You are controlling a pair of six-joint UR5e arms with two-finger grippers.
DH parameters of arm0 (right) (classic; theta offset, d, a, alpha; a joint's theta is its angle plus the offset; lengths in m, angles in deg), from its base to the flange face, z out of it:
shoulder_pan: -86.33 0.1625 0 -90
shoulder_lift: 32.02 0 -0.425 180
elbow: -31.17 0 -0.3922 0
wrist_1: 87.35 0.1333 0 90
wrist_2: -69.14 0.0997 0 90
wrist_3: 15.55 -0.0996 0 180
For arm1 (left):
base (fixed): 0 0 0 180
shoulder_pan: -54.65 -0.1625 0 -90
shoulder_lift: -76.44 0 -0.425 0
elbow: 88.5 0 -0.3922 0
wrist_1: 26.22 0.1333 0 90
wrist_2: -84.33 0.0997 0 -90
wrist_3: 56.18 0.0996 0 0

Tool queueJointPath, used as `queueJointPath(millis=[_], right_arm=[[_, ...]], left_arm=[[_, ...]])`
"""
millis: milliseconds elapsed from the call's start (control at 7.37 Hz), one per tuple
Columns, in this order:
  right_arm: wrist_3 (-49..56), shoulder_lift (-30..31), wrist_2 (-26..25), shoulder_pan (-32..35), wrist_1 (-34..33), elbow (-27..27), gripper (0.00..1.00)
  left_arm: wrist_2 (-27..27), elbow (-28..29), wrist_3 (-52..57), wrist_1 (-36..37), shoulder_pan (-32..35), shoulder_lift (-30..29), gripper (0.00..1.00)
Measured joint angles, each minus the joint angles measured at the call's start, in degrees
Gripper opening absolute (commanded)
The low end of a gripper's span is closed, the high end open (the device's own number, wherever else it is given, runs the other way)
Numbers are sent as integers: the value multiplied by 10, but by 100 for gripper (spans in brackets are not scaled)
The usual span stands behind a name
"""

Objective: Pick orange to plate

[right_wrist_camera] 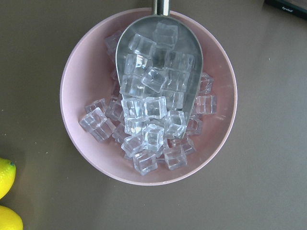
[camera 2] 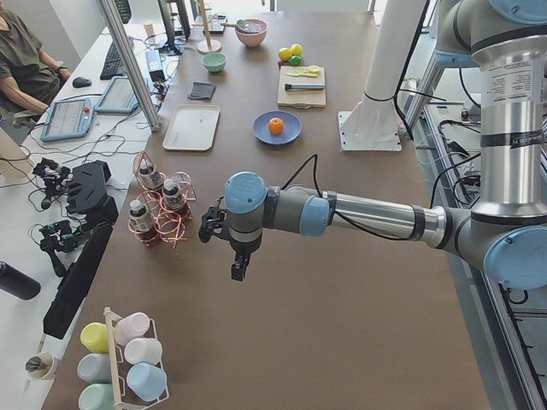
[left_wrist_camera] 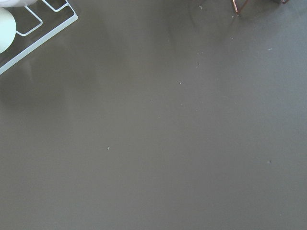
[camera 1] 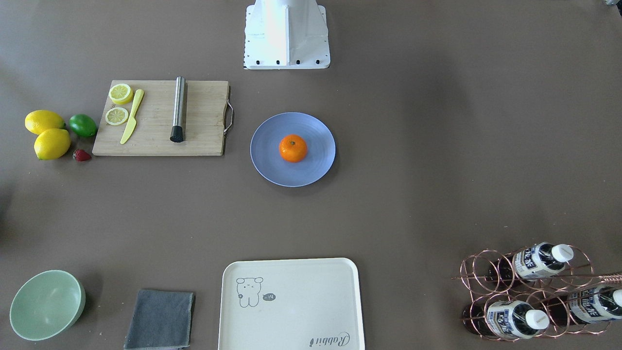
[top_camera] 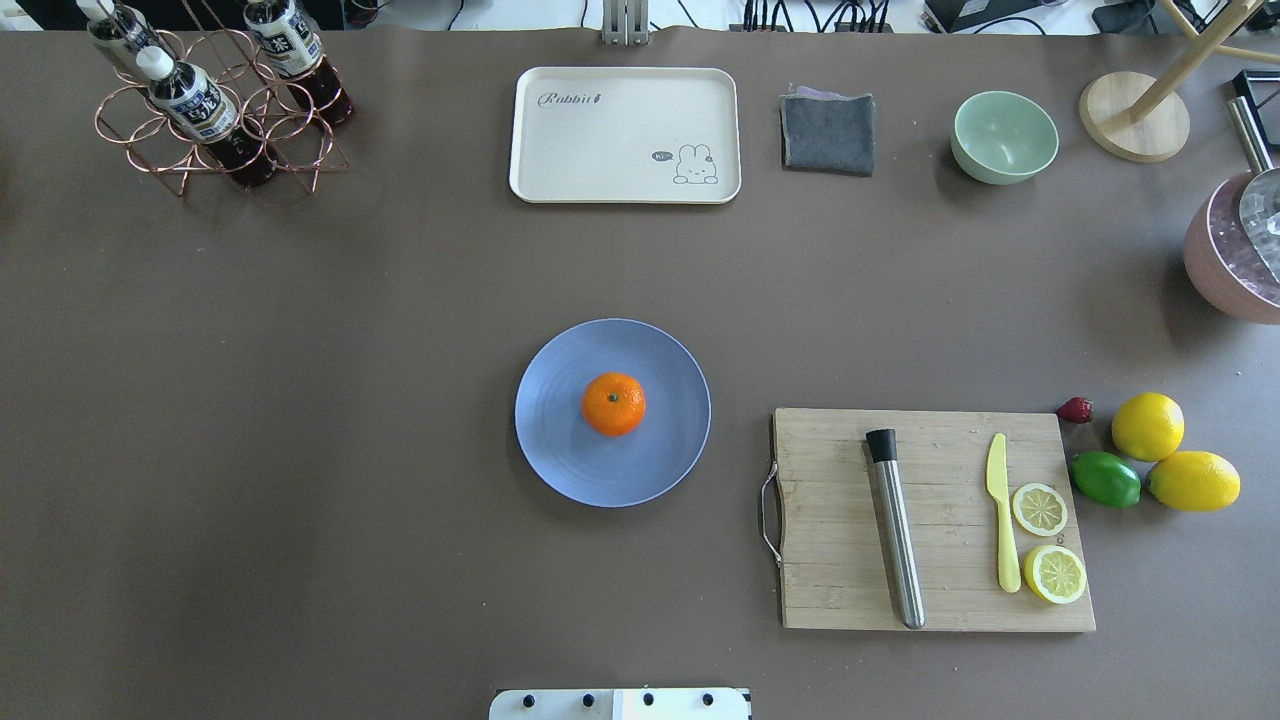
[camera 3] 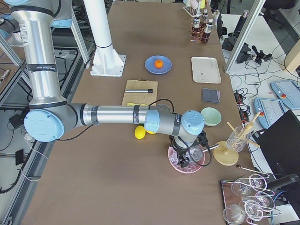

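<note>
The orange (camera 1: 293,148) (top_camera: 614,404) rests at the middle of the periwinkle plate (camera 1: 313,127) (top_camera: 560,455), in the centre of the table. Nothing touches it. Both grippers are far from it and appear only in the side views. My left gripper (camera 2: 238,270) hangs over bare table beside the bottle rack; whether it is open or shut I cannot tell. Above the pink ice bowl (camera 3: 187,159) hangs my right gripper (camera 3: 183,161), its state also unclear. The plate with the orange (camera 2: 276,125) (camera 3: 159,63) shows small in both side views.
A wooden cutting board (top_camera: 830,560) carries a steel muddler (top_camera: 895,530), a yellow knife (top_camera: 1002,525) and lemon slices. Two lemons (top_camera: 1148,426), a lime (top_camera: 1106,479) and a strawberry (top_camera: 1075,409) lie beside it. Far side: cream tray (top_camera: 625,135), grey cloth (top_camera: 827,132), green bowl (top_camera: 1004,137), bottle rack (top_camera: 215,110).
</note>
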Motion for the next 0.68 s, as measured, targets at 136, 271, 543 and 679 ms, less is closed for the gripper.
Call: queueJointPath(millis=[136, 271, 543, 679], right_arm=[[0, 4, 2, 5, 0, 6, 100], [0, 7, 4, 8, 0, 10, 100], [-2, 9, 10, 9, 0, 13, 100], [-2, 10, 12, 10, 0, 14, 100]], left_arm=[[0, 7, -1, -12, 2, 10, 98], [1, 22, -1, -18, 2, 13, 98], [1, 43, -1, -22, 3, 15, 98], [2, 46, -2, -22, 3, 15, 98]])
